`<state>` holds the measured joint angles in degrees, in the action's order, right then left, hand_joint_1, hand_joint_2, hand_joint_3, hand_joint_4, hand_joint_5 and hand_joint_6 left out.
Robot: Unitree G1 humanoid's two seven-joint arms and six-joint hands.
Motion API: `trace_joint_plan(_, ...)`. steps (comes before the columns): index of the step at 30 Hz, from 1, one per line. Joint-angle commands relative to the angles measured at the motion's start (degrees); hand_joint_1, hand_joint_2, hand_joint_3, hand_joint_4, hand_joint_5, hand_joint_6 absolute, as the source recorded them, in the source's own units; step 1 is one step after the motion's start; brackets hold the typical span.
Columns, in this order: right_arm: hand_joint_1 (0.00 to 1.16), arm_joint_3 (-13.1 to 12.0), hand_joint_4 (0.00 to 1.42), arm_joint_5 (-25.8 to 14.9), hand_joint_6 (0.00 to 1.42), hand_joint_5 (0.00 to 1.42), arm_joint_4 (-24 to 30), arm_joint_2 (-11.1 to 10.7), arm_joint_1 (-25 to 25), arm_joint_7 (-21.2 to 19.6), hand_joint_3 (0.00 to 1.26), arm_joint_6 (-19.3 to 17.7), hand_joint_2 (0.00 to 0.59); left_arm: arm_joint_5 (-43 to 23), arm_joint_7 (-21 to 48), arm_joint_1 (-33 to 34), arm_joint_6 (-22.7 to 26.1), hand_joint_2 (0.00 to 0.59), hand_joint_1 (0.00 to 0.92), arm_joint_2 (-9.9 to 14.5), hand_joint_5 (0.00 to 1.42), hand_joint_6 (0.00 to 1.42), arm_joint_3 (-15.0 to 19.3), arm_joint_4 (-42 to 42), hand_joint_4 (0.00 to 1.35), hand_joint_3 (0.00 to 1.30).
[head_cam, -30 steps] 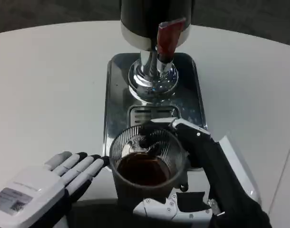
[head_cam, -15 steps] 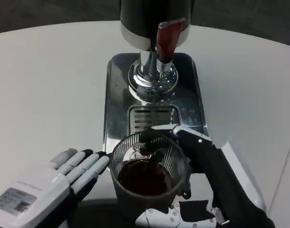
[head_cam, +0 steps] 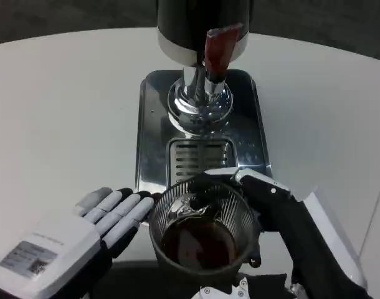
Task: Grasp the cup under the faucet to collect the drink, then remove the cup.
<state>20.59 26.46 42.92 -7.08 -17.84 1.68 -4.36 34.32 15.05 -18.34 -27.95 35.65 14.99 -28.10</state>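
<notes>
A clear ribbed cup holding dark drink is gripped by my right hand, its fingers wrapped round the cup's right and far side. The cup is at the near end of the steel drip tray, well short of the faucet with its red lever. My left hand is held flat above the table left of the cup, fingers apart and stretched toward it, their tips close to the cup's wall; I cannot tell if they touch it.
The dispenser's dark body and chrome base stand at the far end of the tray, with a slotted drain grate in front. White table spreads to both sides.
The cup, held by my right hand, has come nearer to me, away from the faucet and off the grate. My left hand has shifted right and forward, closer to the cup.
</notes>
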Motion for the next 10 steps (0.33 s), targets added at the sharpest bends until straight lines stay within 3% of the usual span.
trace_joint_plan(1,1.16,0.2,0.92,-1.5,1.28,0.93,2.0,0.6,-0.9,-0.3,0.73,-2.0,0.100,0.4,-0.1,-1.0,0.3,0.046,0.000,-0.3,0.00,0.00,-0.3,-0.9,0.00,0.00)
trace_joint_plan(10,1.16,0.3,0.92,-1.3,1.28,0.93,2.0,1.3,-0.7,-0.5,0.73,-1.6,0.100,-0.1,-0.4,-0.6,0.7,0.045,0.000,-0.7,0.00,0.00,-0.2,-0.8,0.00,0.00)
